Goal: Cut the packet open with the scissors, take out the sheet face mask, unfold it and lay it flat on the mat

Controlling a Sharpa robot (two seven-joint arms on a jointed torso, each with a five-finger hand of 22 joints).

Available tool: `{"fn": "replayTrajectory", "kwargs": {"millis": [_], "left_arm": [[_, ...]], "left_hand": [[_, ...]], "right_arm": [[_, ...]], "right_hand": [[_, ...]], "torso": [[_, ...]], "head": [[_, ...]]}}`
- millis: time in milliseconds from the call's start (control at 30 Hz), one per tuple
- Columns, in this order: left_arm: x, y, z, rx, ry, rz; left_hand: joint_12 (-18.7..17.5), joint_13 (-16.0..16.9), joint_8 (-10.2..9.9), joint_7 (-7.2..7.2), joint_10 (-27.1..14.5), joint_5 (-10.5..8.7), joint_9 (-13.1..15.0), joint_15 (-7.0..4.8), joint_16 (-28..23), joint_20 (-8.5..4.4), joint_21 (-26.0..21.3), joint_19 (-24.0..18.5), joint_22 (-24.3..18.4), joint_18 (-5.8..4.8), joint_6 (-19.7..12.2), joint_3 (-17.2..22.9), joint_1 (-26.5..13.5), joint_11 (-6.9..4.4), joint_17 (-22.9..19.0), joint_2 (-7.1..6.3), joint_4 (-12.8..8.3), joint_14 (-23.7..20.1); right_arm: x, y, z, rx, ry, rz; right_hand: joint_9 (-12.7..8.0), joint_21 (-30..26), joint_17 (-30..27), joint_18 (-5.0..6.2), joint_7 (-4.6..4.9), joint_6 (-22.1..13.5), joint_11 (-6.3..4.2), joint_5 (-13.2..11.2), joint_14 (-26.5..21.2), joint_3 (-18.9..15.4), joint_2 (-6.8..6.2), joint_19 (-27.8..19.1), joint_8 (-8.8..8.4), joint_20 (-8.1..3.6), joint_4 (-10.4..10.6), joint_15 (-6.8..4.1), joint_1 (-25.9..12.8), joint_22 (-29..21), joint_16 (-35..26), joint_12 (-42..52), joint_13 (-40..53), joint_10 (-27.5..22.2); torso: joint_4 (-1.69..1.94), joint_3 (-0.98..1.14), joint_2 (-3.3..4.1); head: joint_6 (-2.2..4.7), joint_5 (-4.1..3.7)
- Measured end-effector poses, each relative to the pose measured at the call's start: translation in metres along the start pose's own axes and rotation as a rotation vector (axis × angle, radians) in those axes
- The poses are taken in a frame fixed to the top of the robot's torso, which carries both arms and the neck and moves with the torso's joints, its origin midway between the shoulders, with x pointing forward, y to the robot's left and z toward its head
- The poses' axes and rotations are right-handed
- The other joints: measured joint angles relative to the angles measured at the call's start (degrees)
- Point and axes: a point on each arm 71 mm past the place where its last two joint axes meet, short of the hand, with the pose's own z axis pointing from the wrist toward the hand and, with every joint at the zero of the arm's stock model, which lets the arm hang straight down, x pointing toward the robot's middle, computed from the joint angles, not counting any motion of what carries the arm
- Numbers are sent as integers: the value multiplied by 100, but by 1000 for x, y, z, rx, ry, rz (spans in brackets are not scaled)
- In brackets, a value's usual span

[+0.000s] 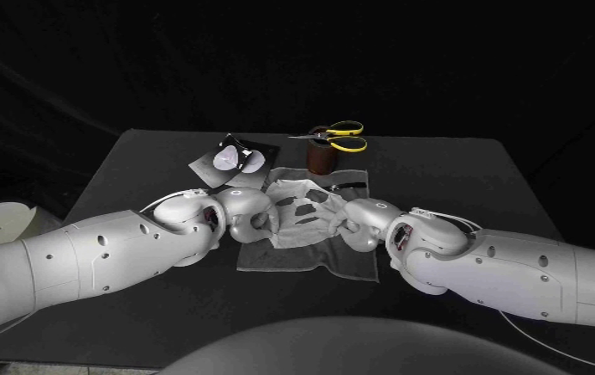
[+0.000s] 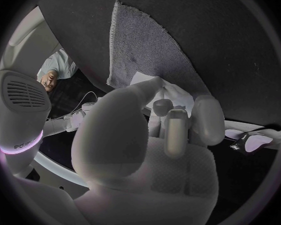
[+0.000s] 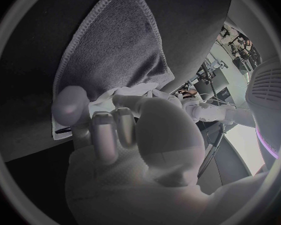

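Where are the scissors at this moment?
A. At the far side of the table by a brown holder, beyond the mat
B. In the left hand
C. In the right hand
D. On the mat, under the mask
A: the scissors lie by the brown holder, beyond the mat, while the left hand and right hand are both at the sheet mask.

In the head view we lose both side edges of the sheet mask (image 1: 302, 205) under the left hand (image 1: 244, 217) and the right hand (image 1: 367, 224), where both hands pinch it. From each wrist the palm covers most of the mask. We cannot make out the print on the packet (image 1: 230, 162), and whether the scissors (image 1: 337, 136) touch the dark holder (image 1: 320, 161) beside them is too small for us to tell
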Motion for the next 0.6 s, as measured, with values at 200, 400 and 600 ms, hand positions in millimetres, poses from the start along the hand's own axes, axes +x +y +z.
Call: {"fn": "replayTrajectory", "kwargs": {"millis": [200,400,600], "left_arm": [[0,-1,0,2,4,11],[0,-1,0,6,3,21],[1,-2,-1,17,-9,23]], "left_hand": [[0,47,35,-21,22,0,-3,0,0,0,0,0,1,0,83,18,-1,-22,0,0,-14,0],[218,549,115,-71,396,-3,-14,1,50,-33,83,32,1,1,202,91,-27,-22,0,137,22,0],[351,920,193,-68,654,-22,-6,-36,60,-51,150,92,1,0,279,255,-4,-84,0,196,30,10]], "right_arm": [[0,0,0,0,0,0],[0,0,0,0,-1,0],[0,0,1,1,-1,0]], "right_hand": [[-1,0,-4,0,8,12,0,0,0,0,0,0,18,0,0,0,0,2,23,0,-3,0],[1,0,-5,0,0,19,-1,0,0,0,0,0,22,0,0,0,0,1,24,0,-4,0],[7,0,-5,0,-4,23,-1,0,0,0,25,0,21,0,0,0,-25,-1,23,-1,-1,-1]], "torso": [[0,0,2],[1,0,2],[1,0,2]], "head": [[0,-15],[0,-20],[0,-16]]}}
